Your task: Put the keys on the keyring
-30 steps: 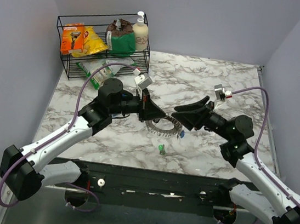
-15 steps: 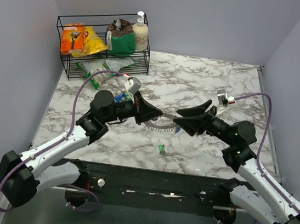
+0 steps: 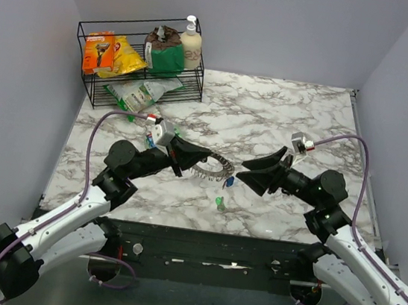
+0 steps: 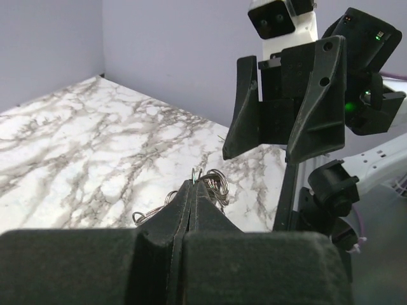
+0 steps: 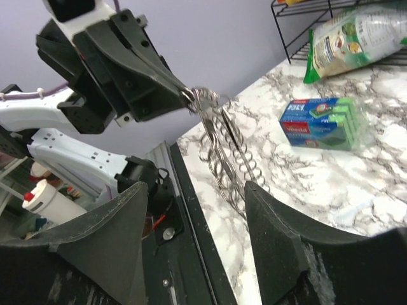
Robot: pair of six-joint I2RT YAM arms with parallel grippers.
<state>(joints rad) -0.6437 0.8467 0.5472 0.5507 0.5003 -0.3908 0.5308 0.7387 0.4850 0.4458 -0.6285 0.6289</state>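
Since the earlier frame the right arm has drawn back a little toward the near edge, and the keyring (image 3: 213,170) has come along with the left gripper (image 3: 195,160), off to the left of where it lay. The right jaws have spread wider.

The keyring, a big loop strung with many small wire rings, hangs from the left gripper's tips, which are pressed together on it. A blue key (image 3: 228,180) sits at its right end; we cannot tell whether it is threaded on. A green key (image 3: 220,202) lies on the marble table (image 3: 284,118) nearer the edge, apart from the ring. The right gripper (image 3: 242,174) faces the ring's free end with its jaws apart, holding nothing.

At the far left a wire basket (image 3: 84,76) holds an orange box (image 3: 98,51), a yellow bag (image 3: 125,57), a brown-and-green bag (image 3: 165,49) and a pump bottle (image 3: 191,42); a green-and-white bag (image 3: 140,93) pokes out of its lower tier. A sponge pack (image 5: 321,124) lies on the table behind the left arm. We can read no writing on any of them.
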